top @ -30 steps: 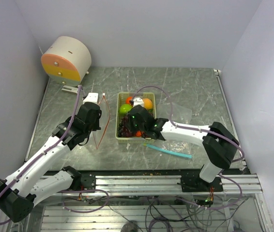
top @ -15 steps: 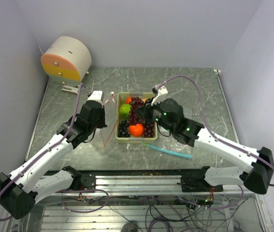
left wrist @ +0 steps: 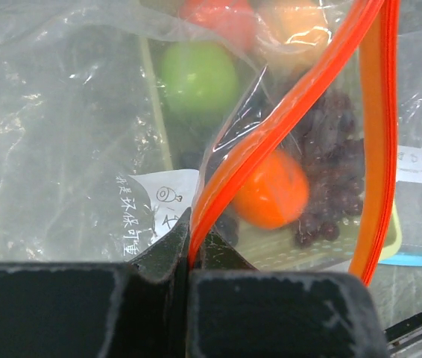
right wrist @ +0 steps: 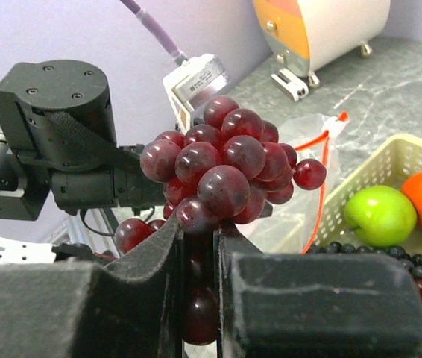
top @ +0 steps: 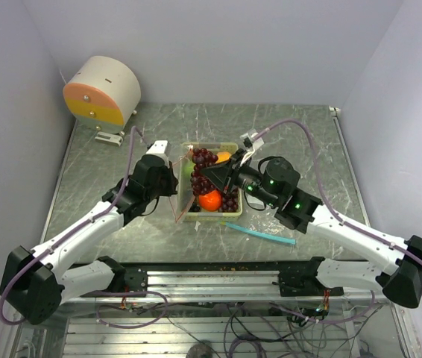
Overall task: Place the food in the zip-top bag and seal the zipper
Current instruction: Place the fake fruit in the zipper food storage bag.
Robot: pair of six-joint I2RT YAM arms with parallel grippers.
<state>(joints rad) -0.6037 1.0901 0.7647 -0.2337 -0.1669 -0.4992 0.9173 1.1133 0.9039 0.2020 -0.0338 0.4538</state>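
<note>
While your right gripper (right wrist: 198, 240) is clenched on the lower grapes of the grape bunch (right wrist: 222, 160), its own wrist camera shows a finger pressing in from either side, and the rest of the dark red cluster bulges above the fingertips. From overhead you get what that close view cannot give. The right gripper (top: 212, 174) holds the grape bunch (top: 201, 159) in the air over the back left part of the basket (top: 230, 214), clear of the fruit lying below.

Your left gripper (left wrist: 190, 242) is clamped tight on the zipper (left wrist: 271, 142), whose red-orange strip runs up and to the right out of the closed fingers. Only this wrist view shows the pinch itself. Through the clear plastic of the zip-top bag (left wrist: 62, 134) it also shows you a green fruit (left wrist: 198, 77), an orange fruit (left wrist: 271, 190) and loose dark grapes (left wrist: 330, 186) in the basket, plus a printed label (left wrist: 151, 205) on the bag.

The overhead view places the left gripper (top: 168, 181) just left of the basket. There the zipper (top: 178, 209) is a thin red line raised along the basket's left edge, and the bag's plastic hardly shows. The right wrist view shows the zip-top bag (right wrist: 308, 145) standing up just beyond the held grapes, beside the basket.

A teal strip (top: 260, 233) lies flat on the table (top: 293, 134) just in front of the basket's right corner. A cream and orange drum (top: 103, 91) stands at the far left corner, well apart.
</note>
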